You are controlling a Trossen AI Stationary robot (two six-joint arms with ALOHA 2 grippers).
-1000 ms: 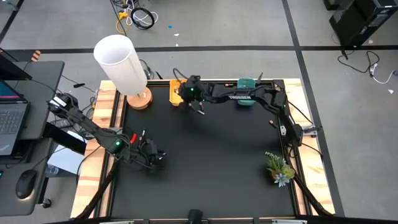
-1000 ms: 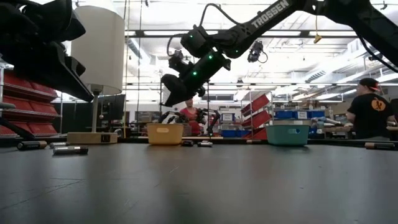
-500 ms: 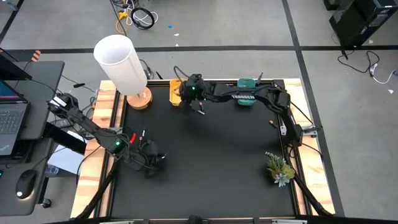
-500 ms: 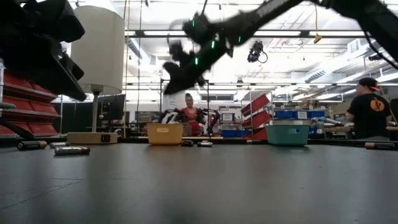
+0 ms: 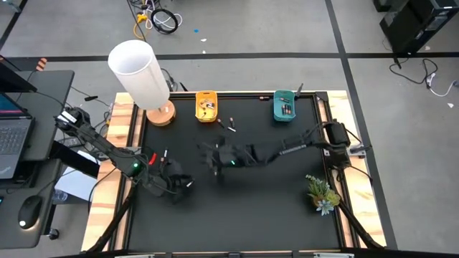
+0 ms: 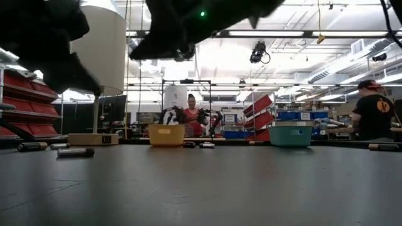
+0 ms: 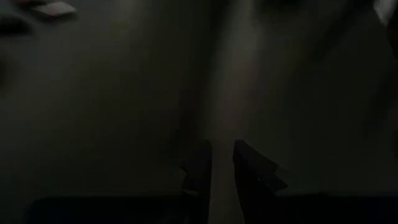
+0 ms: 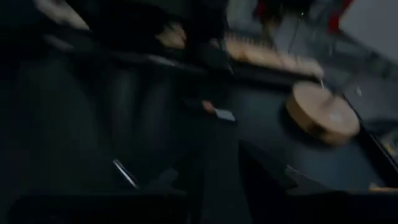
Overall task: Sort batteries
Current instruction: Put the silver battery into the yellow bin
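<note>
Batteries [image 6: 75,152]: loose ones lie on the mat at the near left; two more [image 5: 228,125] lie just before the yellow bin.
Left gripper [image 5: 178,185]: low over the mat's near-left part, fingers [image 7: 198,169] a narrow gap apart, nothing between them.
Right gripper [image 5: 212,158]: mid-mat, blurred; cannot tell whether apart or together.
Yellow bin [image 5: 206,106]: far edge, holds batteries.
Teal bin [image 5: 285,106]: far edge, right of yellow, holds batteries.
Lamp [image 5: 140,74]: far-left corner.

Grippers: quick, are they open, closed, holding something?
Left gripper: fingers slightly apart, nothing between them.
Right gripper: blurred, cannot be told.
</note>
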